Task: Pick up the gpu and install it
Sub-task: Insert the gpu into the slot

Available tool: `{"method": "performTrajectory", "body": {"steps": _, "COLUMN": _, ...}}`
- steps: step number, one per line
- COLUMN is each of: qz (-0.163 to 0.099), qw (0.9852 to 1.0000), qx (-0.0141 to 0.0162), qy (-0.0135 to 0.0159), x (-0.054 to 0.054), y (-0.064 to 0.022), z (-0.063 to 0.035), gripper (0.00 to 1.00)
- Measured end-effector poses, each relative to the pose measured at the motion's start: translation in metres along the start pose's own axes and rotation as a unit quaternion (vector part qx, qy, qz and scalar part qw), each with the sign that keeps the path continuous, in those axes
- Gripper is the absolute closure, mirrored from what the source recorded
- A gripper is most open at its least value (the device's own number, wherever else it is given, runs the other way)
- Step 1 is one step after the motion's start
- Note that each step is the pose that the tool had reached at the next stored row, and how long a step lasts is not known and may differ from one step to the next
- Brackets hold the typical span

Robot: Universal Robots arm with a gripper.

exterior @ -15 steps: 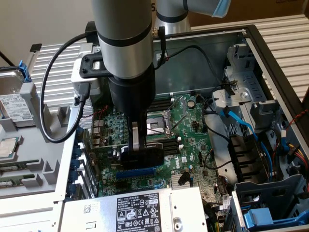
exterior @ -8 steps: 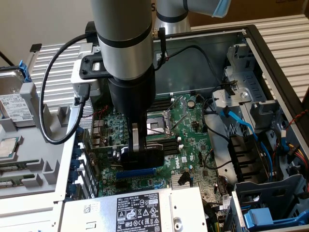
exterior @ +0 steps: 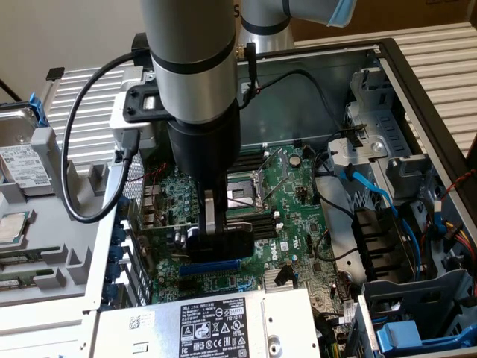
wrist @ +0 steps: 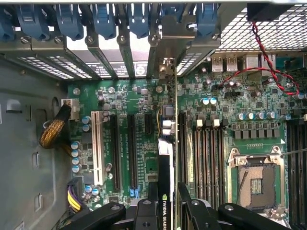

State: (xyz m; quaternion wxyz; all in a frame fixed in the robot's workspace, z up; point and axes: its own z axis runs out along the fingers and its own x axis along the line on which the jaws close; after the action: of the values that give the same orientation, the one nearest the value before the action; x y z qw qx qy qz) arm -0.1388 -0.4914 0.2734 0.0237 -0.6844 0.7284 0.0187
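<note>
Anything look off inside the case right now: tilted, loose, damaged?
Nothing looks damaged or spilled. The graphics card, gripped in the tool, stands edge-on and in line with the slots, not tilted. One oddity: the processor socket is bare, with no chip or cooler on it.

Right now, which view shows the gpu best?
Wrist view: the gpu shows edge-on, clamped in the gripper, with its NVIDIA label readable. The exterior view gives its black cooler face under the arm, near the blue slot.
</note>
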Motion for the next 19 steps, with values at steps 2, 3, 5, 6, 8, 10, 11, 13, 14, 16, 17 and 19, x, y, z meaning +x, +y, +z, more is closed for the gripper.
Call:
{"method": "performTrajectory", "body": {"steps": 2, "qz": 0.000, "qw": 1.0000, "qx": 0.0000, "qy": 0.0000, "x": 0.0005, "y": -0.0003, "z": 0.0000, "gripper": 0.74}}
{"method": "performTrajectory", "body": {"steps": 3, "qz": 0.000, "qw": 1.0000, "qx": 0.0000, "qy": 0.0000, "x": 0.0005, "y": -0.0004, "z": 0.0000, "gripper": 0.74}}
{"method": "performTrajectory", "body": {"steps": 5, "qz": 0.000, "qw": 1.0000, "qx": 0.0000, "qy": 0.0000, "x": 0.0005, "y": -0.0011, "z": 0.0000, "gripper": 0.74}}
{"method": "performTrajectory", "body": {"steps": 6, "qz": 0.000, "qw": 1.0000, "qx": 0.0000, "qy": 0.0000, "x": 0.0004, "y": -0.0014, "z": 0.0000, "gripper": 0.74}}
{"method": "performTrajectory", "body": {"steps": 8, "qz": 0.000, "qw": 1.0000, "qx": 0.0000, "qy": 0.0000, "x": 0.0004, "y": -0.0014, "z": 0.0000, "gripper": 0.74}}
{"method": "performTrajectory", "body": {"steps": 10, "qz": 0.000, "qw": 1.0000, "qx": 0.0000, "qy": 0.0000, "x": -0.0001, "y": -0.0015, "z": 0.0001, "gripper": 0.74}}
{"method": "performTrajectory", "body": {"steps": 11, "qz": 0.000, "qw": 1.0000, "qx": 0.0000, "qy": 0.0000, "x": -0.0006, "y": -0.0015, "z": 0.0001, "gripper": 0.74}}
{"method": "performTrajectory", "body": {"steps": 13, "qz": 0.000, "qw": 1.0000, "qx": 0.0000, "qy": 0.0000, "x": -0.0015, "y": -0.0014, "z": 0.0002, "gripper": 0.74}}
{"method": "performTrajectory", "body": {"steps": 14, "qz": 0.000, "qw": 1.0000, "qx": 0.0000, "qy": 0.0000, "x": -0.0020, "y": -0.0014, "z": 0.0002, "gripper": 0.74}}
{"method": "performTrajectory", "body": {"steps": 16, "qz": 0.000, "qw": 1.0000, "qx": 0.0000, "qy": 0.0000, "x": -0.0032, "y": -0.0013, "z": 0.0002, "gripper": 0.74}}
{"method": "performTrajectory", "body": {"steps": 17, "qz": 0.000, "qw": 1.0000, "qx": 0.0000, "qy": 0.0000, "x": -0.0037, "y": -0.0013, "z": 0.0003, "gripper": 0.74}}
{"method": "performTrajectory", "body": {"steps": 19, "qz": 0.000, "qw": 1.0000, "qx": 0.0000, "qy": 0.0000, "x": -0.0046, "y": -0.0012, "z": 0.0004, "gripper": 0.74}}
